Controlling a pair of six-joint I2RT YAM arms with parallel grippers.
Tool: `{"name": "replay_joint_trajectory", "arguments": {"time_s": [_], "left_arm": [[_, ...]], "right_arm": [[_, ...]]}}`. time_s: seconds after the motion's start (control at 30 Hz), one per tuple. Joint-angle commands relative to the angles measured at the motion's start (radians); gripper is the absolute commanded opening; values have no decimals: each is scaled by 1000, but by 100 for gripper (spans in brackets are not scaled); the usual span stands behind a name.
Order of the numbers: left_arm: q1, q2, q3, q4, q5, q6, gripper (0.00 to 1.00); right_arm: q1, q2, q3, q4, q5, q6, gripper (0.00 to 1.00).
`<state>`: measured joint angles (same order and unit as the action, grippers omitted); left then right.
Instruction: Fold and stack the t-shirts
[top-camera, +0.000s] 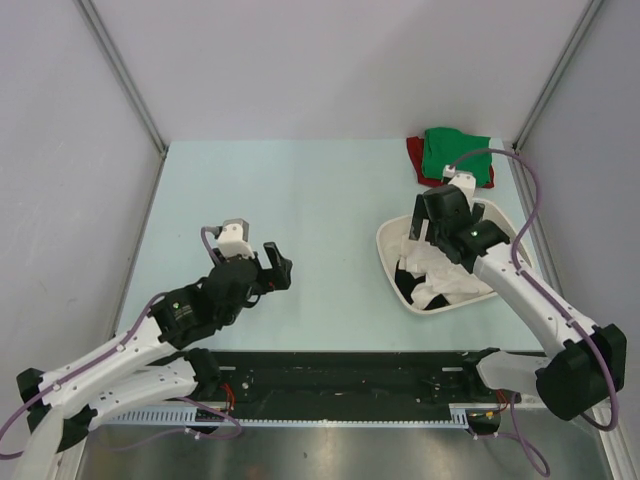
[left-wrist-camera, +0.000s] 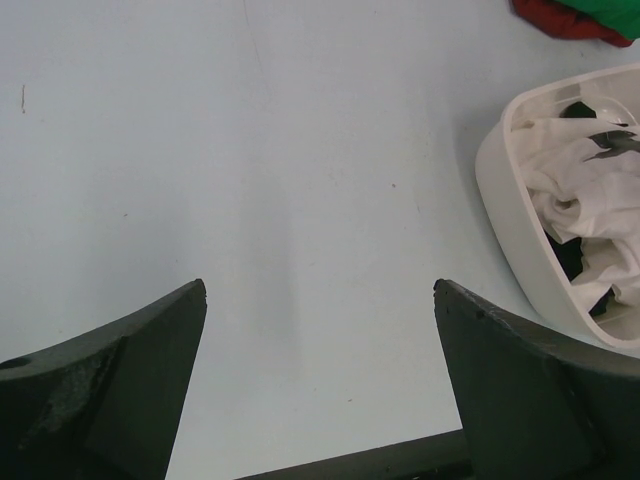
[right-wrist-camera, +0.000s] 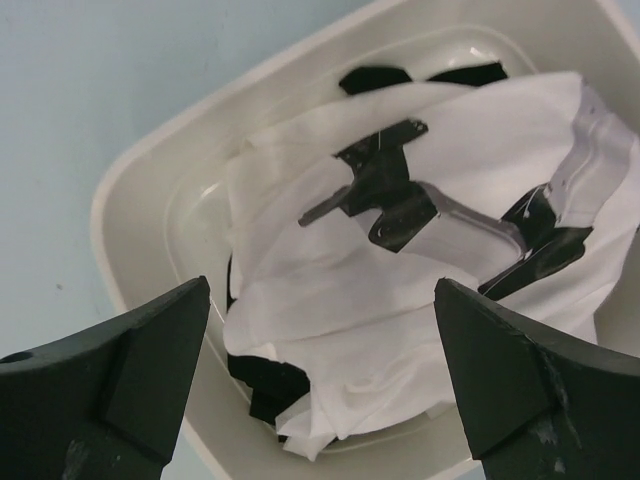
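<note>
Black fingers of the right gripper (right-wrist-camera: 320, 290) fill the bottom corners of the right wrist view, spread wide with nothing between them, poised over the white tray (right-wrist-camera: 150, 170). Only their tips show; the rest is cut off by the frame. Inside the tray the white shirt (right-wrist-camera: 400, 330) lies crumpled on top and covers most of the black shirt (right-wrist-camera: 265, 380), which peeks out at the near edge and at the far rim. On the white cloth sits a dark shape with a grey strip; whether it is print or black cloth showing through a fold is hard to make out.

From above, the right arm hides part of the tray. At the far right corner of the table (left-wrist-camera: 300, 150) the green shirt (top-camera: 455, 152) lies folded on the red shirt (top-camera: 414, 152), of which only an edge shows.

Well apart from the tray, the left gripper (left-wrist-camera: 320, 290) is over bare table, jaws likewise spread and holding nothing.
</note>
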<state>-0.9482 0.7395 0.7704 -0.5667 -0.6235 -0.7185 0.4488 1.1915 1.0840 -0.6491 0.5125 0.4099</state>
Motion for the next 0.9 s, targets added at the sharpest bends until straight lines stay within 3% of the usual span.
{"name": "replay_joint_trajectory", "arguments": {"time_s": [0.0, 0.47, 0.57, 0.67, 0.7, 0.73, 0.77, 0.87], "left_arm": [[8, -28, -20, 21, 18, -4, 100], [8, 11, -51, 77, 64, 4, 100], [8, 18, -54, 79, 70, 1, 100], [8, 18, -65, 83, 74, -4, 100], [9, 15, -69, 87, 76, -6, 100], [9, 14, -72, 93, 79, -7, 100], [9, 15, -77, 96, 82, -9, 100], [9, 29, -71, 123, 126, 14, 100]], "right_arm": [[-21, 7, -55, 32, -68, 12, 100], [-94, 114, -191, 106, -167, 63, 100], [-96, 128, -211, 123, -178, 76, 95], [-98, 134, -225, 129, -178, 84, 64], [-99, 135, -228, 128, -172, 96, 26], [-99, 134, -226, 117, -157, 105, 6], [-102, 120, -228, 109, -146, 116, 0], [-101, 51, -228, 97, -103, 132, 0]]}}
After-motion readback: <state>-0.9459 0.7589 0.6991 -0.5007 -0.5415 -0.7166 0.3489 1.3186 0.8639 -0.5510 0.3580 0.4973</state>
